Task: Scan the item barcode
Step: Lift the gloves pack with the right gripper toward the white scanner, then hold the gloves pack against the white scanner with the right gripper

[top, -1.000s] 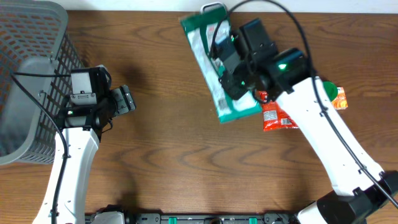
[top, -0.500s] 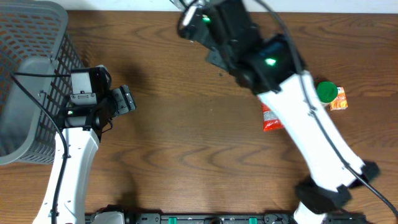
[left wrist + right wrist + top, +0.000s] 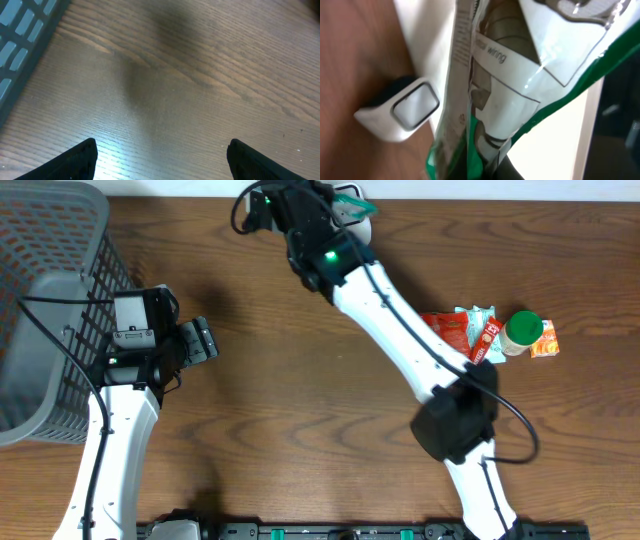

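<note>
My right gripper (image 3: 492, 170) is shut on a green-and-clear plastic package (image 3: 500, 75) with a white item and printed card inside. The package hangs edge-on, close to the lens. Just left of it, a white barcode scanner (image 3: 400, 112) with a grey window stands at the table's back edge. From above, the right arm reaches to the far edge, where the gripper (image 3: 322, 207) holds the package (image 3: 350, 197), mostly hidden by the wrist. My left gripper (image 3: 200, 340) hovers open over bare wood at the left, its fingertips (image 3: 75, 160) wide apart and nothing between them.
A grey plastic basket (image 3: 40, 300) fills the left edge beside the left arm. At the right lie a red snack packet (image 3: 447, 330), a teal packet (image 3: 475, 315), a green-lidded jar (image 3: 523, 330) and an orange packet (image 3: 546, 346).
The right arm has swung from centre right up to the table's back edge, carrying the package with it. The left arm has not moved.
</note>
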Tool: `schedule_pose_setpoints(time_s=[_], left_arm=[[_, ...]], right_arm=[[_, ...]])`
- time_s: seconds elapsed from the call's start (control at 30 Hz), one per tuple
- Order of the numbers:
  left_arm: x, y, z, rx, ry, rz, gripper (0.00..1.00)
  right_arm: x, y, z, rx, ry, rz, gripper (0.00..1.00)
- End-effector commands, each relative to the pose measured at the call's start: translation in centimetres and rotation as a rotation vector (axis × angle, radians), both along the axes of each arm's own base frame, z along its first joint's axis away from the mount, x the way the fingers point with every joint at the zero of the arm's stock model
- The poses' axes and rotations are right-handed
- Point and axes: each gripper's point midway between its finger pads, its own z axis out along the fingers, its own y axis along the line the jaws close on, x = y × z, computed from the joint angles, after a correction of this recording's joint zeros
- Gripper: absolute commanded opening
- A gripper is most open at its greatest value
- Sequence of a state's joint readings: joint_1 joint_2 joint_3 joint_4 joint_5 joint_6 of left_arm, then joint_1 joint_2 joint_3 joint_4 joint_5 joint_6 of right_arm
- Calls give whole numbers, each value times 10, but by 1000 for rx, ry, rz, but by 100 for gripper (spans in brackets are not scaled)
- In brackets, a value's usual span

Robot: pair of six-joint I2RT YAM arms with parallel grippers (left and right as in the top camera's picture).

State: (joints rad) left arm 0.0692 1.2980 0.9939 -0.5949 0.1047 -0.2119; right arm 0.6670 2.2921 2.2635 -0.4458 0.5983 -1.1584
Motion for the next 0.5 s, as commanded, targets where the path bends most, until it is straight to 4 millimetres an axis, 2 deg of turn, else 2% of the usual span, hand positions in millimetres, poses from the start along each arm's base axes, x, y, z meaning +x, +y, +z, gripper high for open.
schedule_pose_setpoints(time_s=[0.0, 0.17, 0.27, 0.47], left_arm=[[4, 3, 8, 14, -22, 1, 83], [4, 3, 8, 14, -22, 1, 83], [4, 3, 8, 14, -22, 0, 83], [4, 3, 8, 14, -22, 1, 83]], right_arm=[[25, -11, -13, -167, -54, -8, 1], [60, -11, -40, -286, -138, 17, 1], [78, -16, -49, -281, -198, 13, 1], [94, -15, -85, -235, -176, 76, 1]])
